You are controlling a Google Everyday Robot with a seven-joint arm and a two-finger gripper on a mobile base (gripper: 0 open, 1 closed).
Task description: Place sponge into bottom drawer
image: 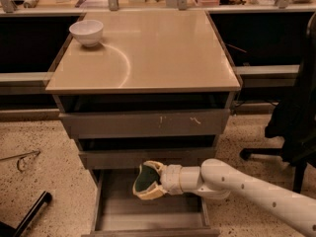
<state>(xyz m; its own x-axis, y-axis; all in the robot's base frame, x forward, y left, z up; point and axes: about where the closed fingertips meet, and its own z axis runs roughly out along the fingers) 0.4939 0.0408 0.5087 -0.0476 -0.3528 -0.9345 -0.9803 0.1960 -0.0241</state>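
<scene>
the grey cabinet (pixel 148 58) is seen with its bottom drawer (pixel 148 217) pulled out toward 6 o'clock, the tray's bare floor exposed. the white arm (pixel 247 191) is brought in from 4 o'clock, and the gripper (pixel 140 182) is held over the rear of that tray, just below the middle drawer (pixel 123 158) front. its fingers are clamped on the sponge (pixel 145 177), dark green face toward the camera; its long axis cannot be told. the tray floor lies at 6 o'clock from the sponge, so a short lowering before release is judged to be needed. no brand, label or writing can be read.
</scene>
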